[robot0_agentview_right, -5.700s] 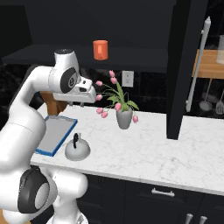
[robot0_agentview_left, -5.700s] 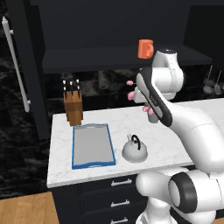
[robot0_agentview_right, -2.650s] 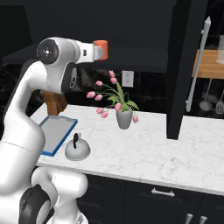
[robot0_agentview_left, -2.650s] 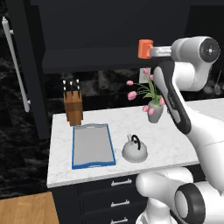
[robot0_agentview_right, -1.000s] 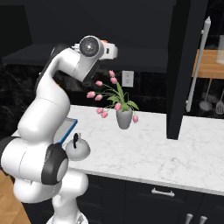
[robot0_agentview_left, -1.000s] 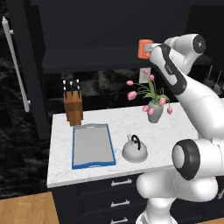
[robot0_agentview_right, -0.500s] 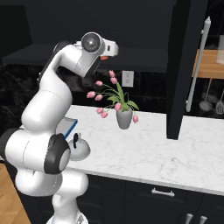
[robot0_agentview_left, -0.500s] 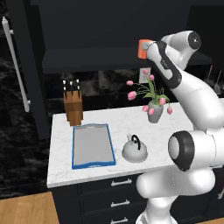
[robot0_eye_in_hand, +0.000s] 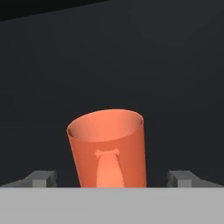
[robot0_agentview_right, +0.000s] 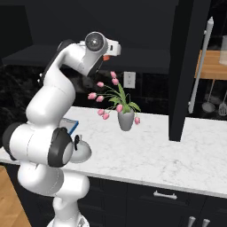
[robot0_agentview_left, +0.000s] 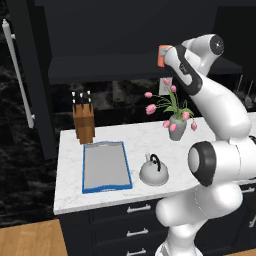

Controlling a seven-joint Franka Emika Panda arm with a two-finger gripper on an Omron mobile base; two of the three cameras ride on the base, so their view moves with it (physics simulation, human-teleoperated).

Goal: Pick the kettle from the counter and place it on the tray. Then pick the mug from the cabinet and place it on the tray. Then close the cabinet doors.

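Note:
The orange mug (robot0_eye_in_hand: pixel 108 148) stands on the dark cabinet shelf (robot0_agentview_left: pixel 100 67) with its handle turned toward the hand. My gripper (robot0_eye_in_hand: pixel 113 179) is open, and its fingertips (robot0_eye_in_hand: pixel 42 177) stand on either side of the mug without touching it. In the left base view the mug (robot0_agentview_left: pixel 161 52) peeks out from behind the hand. The silver kettle (robot0_agentview_left: pixel 153 171) sits on the white counter (robot0_agentview_left: pixel 70 192), just right of the blue-rimmed tray (robot0_agentview_left: pixel 106 166). One cabinet door (robot0_agentview_left: pixel 30 75) is swung open on the left and the other cabinet door (robot0_agentview_right: pixel 186 66) on the right.
A wooden knife block (robot0_agentview_left: pixel 83 122) stands behind the tray. A grey vase of pink tulips (robot0_agentview_left: pixel 176 125) stands on the counter right under the raised arm. Dark drawers with silver handles (robot0_agentview_left: pixel 135 210) run below the counter.
The hand has pushed further into the cabinet toward the mug, which is now more hidden behind it in the base views. The jaws have stayed open.

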